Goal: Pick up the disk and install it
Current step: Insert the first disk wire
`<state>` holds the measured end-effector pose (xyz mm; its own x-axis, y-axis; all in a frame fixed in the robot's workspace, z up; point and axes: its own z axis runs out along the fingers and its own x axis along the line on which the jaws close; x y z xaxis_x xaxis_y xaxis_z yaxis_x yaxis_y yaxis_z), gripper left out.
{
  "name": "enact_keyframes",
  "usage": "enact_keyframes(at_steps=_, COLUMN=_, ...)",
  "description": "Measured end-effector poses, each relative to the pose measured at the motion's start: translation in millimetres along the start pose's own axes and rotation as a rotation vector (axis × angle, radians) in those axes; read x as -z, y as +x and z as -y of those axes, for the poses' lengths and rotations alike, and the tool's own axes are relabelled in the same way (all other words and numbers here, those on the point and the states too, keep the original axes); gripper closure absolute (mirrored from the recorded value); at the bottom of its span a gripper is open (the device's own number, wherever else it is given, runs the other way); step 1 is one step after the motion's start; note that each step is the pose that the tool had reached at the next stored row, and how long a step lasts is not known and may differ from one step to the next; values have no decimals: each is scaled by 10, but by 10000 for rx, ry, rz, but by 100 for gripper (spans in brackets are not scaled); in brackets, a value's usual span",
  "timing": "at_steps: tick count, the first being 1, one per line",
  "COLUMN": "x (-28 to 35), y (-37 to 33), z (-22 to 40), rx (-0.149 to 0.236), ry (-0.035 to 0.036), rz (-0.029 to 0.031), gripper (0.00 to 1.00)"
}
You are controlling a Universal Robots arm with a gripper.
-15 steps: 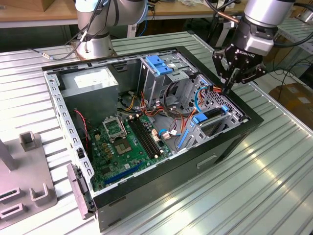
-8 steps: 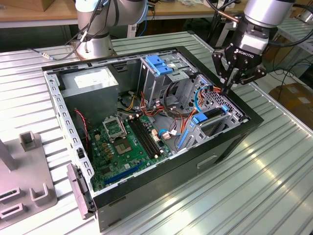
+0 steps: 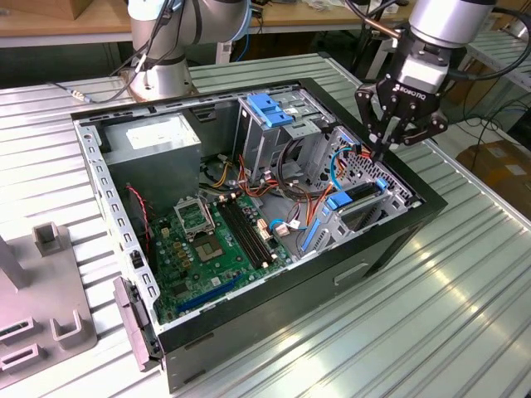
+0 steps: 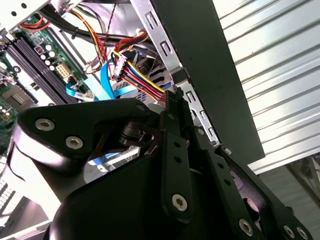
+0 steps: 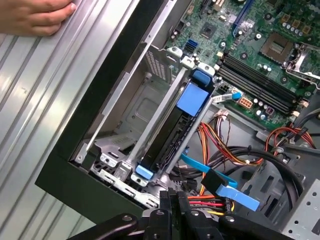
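An open computer case (image 3: 390,240) is laid on a slatted table (image 3: 465,307), with the motherboard (image 3: 220,240) set in its floor. The power supply box (image 3: 158,145) is placed toward the exterior view's left, the drive cage (image 3: 278,124) beside it. The disk (image 3: 361,199) is seated at the exterior view's right wall, the gripper (image 3: 379,153) poised beside it, at the coloured power wires. A hand (image 5: 35,17) is rested on the table.

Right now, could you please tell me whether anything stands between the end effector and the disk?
Yes, some cables do. The end effector hangs beside the disk's bay, at the coloured power wires. The blue data cable and coloured power wires lie between it and the disk.
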<state>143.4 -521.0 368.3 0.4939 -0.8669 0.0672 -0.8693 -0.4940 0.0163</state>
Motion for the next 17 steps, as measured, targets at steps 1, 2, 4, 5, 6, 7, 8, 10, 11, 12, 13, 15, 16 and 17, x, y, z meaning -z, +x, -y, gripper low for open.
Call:
enact_keyframes(at_steps=1, x=-1, y=-1, z=0, rx=-131, ry=-8, rz=3, gripper=83)
enact_keyframes(at_steps=2, x=-2, y=-1, z=0, rx=-275, ry=-19, rz=4, gripper=83)
enact_keyframes(at_steps=4, x=-5, y=-1, z=0, rx=-577, ry=-38, rz=10, gripper=83)
enact_keyframes(at_steps=5, x=-7, y=-1, z=0, rx=-716, ry=-47, rz=12, gripper=83)
enact_keyframes(at_steps=6, x=-9, y=-1, z=0, rx=-844, ry=-56, rz=15, gripper=83)
enact_keyframes(at_steps=7, x=-11, y=-1, z=0, rx=-1029, ry=-69, rz=17, gripper=83)
enact_keyframes(at_steps=8, x=-14, y=-1, z=0, rx=-1221, ry=-82, rz=19, gripper=83)
enact_keyframes(at_steps=10, x=-20, y=-2, z=0, rx=-1536, ry=-105, rz=21, gripper=83)
enact_keyframes(at_steps=11, x=-23, y=-2, z=0, rx=-1720, ry=-118, rz=23, gripper=83)
enact_keyframes(at_steps=12, x=-25, y=-2, z=0, rx=-1861, ry=-128, rz=26, gripper=83)
enact_keyframes(at_steps=13, x=-27, y=-2, z=1, rx=-2013, ry=-138, rz=27, gripper=83)
enact_keyframes(at_steps=15, x=-32, y=-3, z=1, rx=-2309, ry=-158, rz=32, gripper=83)
enact_keyframes(at_steps=16, x=-33, y=-3, z=0, rx=-2384, ry=-163, rz=33, gripper=83)
enact_keyframes(at_steps=17, x=-35, y=-3, z=0, rx=-2453, ry=-168, rz=35, gripper=83)
